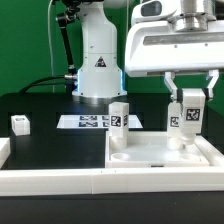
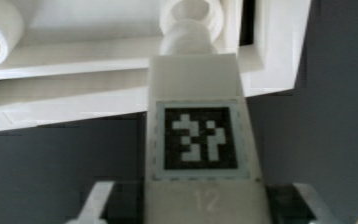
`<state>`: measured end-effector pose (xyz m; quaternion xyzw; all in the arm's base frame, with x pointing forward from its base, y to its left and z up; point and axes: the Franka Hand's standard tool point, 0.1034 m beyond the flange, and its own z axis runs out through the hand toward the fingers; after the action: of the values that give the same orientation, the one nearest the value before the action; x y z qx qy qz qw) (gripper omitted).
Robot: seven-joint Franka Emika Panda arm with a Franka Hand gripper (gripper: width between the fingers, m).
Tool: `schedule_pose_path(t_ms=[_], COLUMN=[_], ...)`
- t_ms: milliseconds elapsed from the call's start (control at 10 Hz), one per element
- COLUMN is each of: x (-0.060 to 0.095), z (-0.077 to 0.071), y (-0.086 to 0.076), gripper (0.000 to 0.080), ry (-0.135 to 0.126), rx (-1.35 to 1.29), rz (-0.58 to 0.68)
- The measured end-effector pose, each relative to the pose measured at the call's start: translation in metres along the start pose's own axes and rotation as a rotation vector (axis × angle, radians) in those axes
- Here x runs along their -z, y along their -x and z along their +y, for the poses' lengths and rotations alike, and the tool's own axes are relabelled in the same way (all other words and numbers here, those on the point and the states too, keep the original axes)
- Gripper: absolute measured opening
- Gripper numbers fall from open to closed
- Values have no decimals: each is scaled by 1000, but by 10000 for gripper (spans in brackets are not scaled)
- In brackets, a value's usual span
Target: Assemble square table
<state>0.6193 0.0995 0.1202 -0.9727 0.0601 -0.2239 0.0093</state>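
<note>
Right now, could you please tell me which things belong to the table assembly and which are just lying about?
Job: white plastic square slab; held white blocky tagged leg; second leg; third leg.
Idle: white marker board; long white border wall.

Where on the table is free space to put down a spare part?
Bare black table lies between the loose leg, the marker board, the front wall and the slab. Crowded: the slab's right edge, with the standing leg and the gripper with its held leg.
</note>
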Motion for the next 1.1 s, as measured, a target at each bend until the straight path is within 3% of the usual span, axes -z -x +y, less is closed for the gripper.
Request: schedule_pose_path(t_ms=[1100], x=[-8], z=[0], y=[-1], gripper=[292], ry=[1], rx=[41], rz=[166])
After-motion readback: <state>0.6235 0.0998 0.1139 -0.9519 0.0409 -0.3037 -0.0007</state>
